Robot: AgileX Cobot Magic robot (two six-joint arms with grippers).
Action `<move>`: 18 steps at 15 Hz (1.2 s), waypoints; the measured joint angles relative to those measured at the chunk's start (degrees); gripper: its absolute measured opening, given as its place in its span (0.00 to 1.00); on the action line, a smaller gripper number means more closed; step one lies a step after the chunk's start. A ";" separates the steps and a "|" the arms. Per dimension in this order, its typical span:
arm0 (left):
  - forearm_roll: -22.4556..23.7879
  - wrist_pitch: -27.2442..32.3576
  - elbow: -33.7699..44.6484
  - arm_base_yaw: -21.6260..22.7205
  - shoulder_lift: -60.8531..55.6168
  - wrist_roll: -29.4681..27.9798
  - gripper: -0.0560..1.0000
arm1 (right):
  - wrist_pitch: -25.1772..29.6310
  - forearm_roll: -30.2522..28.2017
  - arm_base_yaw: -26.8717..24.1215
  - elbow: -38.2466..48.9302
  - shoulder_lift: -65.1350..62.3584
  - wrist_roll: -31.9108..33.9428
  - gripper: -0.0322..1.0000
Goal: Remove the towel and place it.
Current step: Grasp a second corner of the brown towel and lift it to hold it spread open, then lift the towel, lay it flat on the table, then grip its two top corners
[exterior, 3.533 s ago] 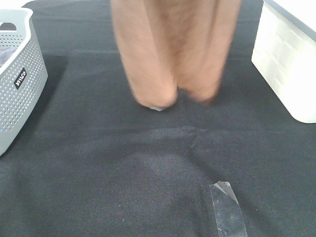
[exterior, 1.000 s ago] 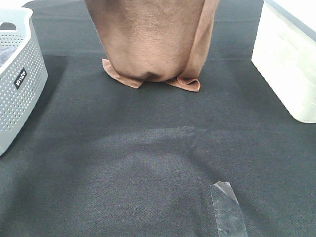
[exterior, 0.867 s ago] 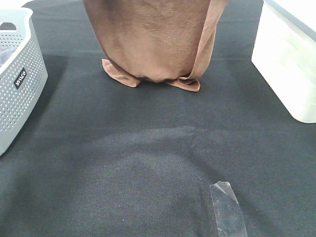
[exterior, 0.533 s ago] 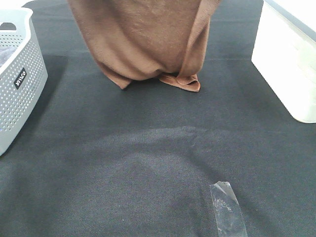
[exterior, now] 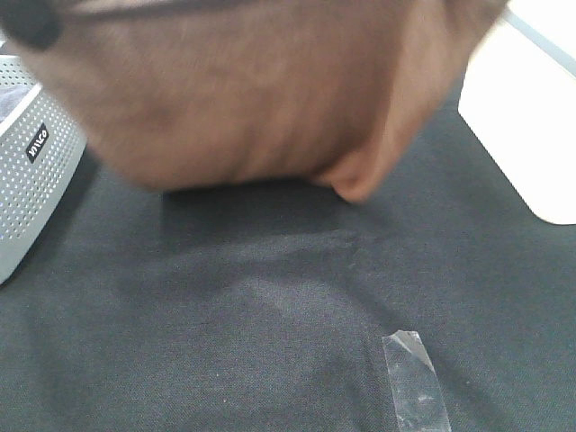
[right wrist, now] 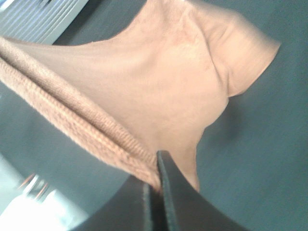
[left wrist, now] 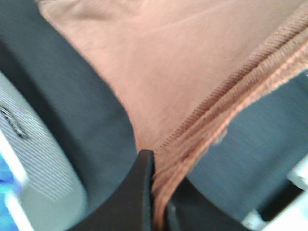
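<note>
The brown towel (exterior: pixel 261 90) hangs spread wide and blurred across the top of the exterior high view, above the black table cloth (exterior: pixel 270 306). Its lowest corner (exterior: pixel 353 184) hangs close to the cloth. In the left wrist view my left gripper (left wrist: pixel 156 192) is shut on the towel's stitched edge (left wrist: pixel 216 106). In the right wrist view my right gripper (right wrist: pixel 154 185) is shut on another stretch of the stitched edge (right wrist: pixel 72 120). In the exterior high view both grippers are mostly out of sight. Only a dark blurred part (exterior: pixel 31 22) shows at the top left.
A grey perforated basket (exterior: pixel 31 180) stands at the left edge and also shows in the left wrist view (left wrist: pixel 33 159). A white box (exterior: pixel 531 135) stands at the right. A strip of clear tape (exterior: pixel 414 382) lies on the cloth at the front.
The towel has swung toward the front and spread wider, now blurred and filling the top of the view. Its lower corners have left the spot where they rested on the cloth.
</note>
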 joint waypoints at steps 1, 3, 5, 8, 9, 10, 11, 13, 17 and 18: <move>-1.49 -0.23 2.98 -0.06 -3.21 0.00 0.05 | 0.00 0.46 0.00 3.90 -2.35 -1.09 0.04; -4.47 -0.52 8.65 -0.06 -8.02 0.00 0.05 | 0.00 0.46 0.06 10.43 -5.96 -2.52 0.04; -6.99 -0.80 14.21 -0.06 -11.69 -0.06 0.05 | -0.11 0.80 0.17 15.07 -9.17 -2.69 0.04; -12.78 -1.26 25.55 -0.06 -16.33 -0.06 0.05 | -0.23 1.83 0.23 24.24 -15.87 -2.52 0.04; -12.78 -1.26 25.55 -0.06 -16.33 -0.06 0.05 | -0.23 1.83 0.23 24.24 -15.87 -2.52 0.04; -14.15 -1.32 27.67 -0.06 -16.96 -0.06 0.05 | -0.23 2.06 0.23 26.87 -17.82 -2.23 0.04; -15.36 -1.38 29.68 -0.06 -17.42 -0.06 0.05 | -0.23 2.35 0.23 29.45 -19.60 -1.49 0.04; -17.36 -1.38 32.77 -0.06 -17.65 -0.06 0.05 | -0.29 3.44 0.23 33.63 -23.03 -0.57 0.04; -18.74 -1.32 39.13 -0.06 -17.65 -0.06 0.05 | -0.46 6.99 0.23 41.60 -25.44 0.40 0.04; -18.96 -1.32 40.62 -0.06 -17.65 -0.06 0.05 | -0.52 7.96 0.23 43.26 -25.44 0.69 0.04</move>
